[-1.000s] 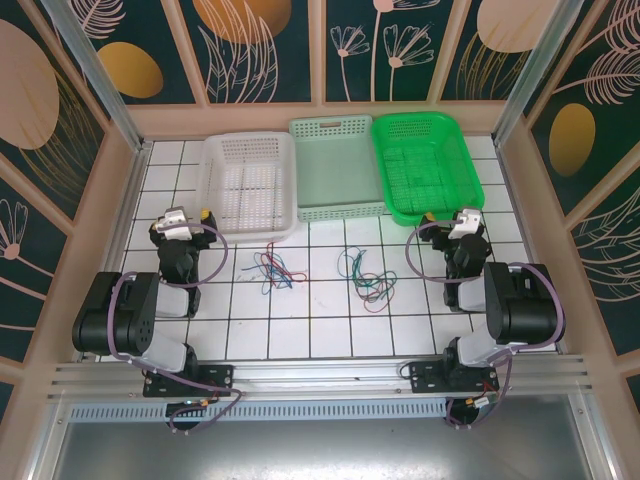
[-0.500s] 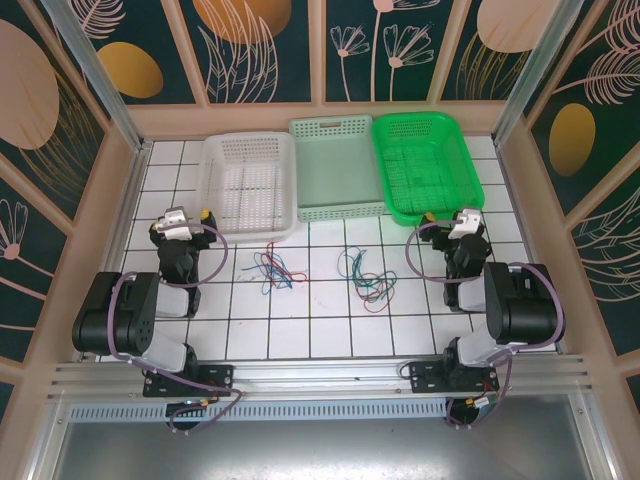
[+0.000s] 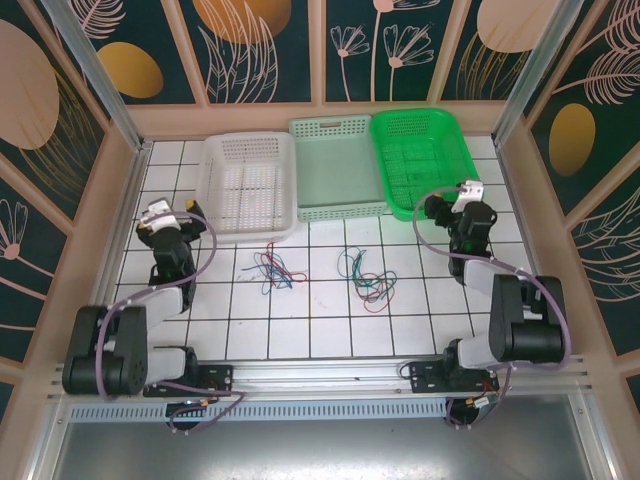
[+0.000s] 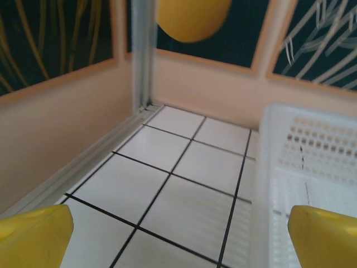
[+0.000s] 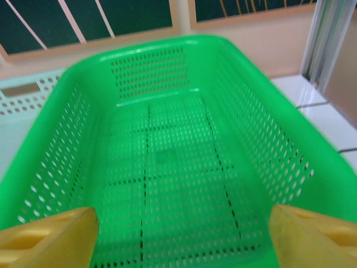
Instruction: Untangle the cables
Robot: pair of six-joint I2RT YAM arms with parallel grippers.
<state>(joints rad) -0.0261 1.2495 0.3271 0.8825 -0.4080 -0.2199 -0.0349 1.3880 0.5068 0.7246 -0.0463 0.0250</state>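
Table (image 3: pixel 320 325): glossy white tiles with dark grout lines, flat, boxed in by peach walls (image 4: pixel 67 139). A ribbed aluminium post (image 4: pixel 143 56) stands in the far left corner.

Three plastic baskets sit side by side along the far edge, all shallow, rectangular and perforated:
- white basket (image 3: pixel 250 185), fine mesh holes
- pale green basket (image 3: pixel 335 165), slotted rim with a handle cut-out
- bright green basket (image 3: pixel 425 160), slotted walls and floor, rounded corners, smooth rolled rim

Cables (image 3: pixel 272 268): hair-thin, limp wires lying flat on the tiles in two loose clumps, just in front of the baskets.
- The left clump is red, blue and green loops below the near rim of the white basket.
- The right clump (image 3: pixel 367 277) is green, dark and red strands below the pale green basket.
- A strip of bare tile separates the clumps.

Left gripper (image 3: pixel 168 216): over the left tiles, just beside the near left corner of the white basket. Its blunt yellow fingers (image 4: pixel 33 234) are spread wide, with only tile between them.

Right gripper (image 3: pixel 455 203): at the near right corner of the bright green basket, looking into it. Its yellow fingers (image 5: pixel 50 237) stand well apart and hold nothing.

Room to move: there is open tile all round both clumps and along the near edge. Both grippers are well apart from the cables.
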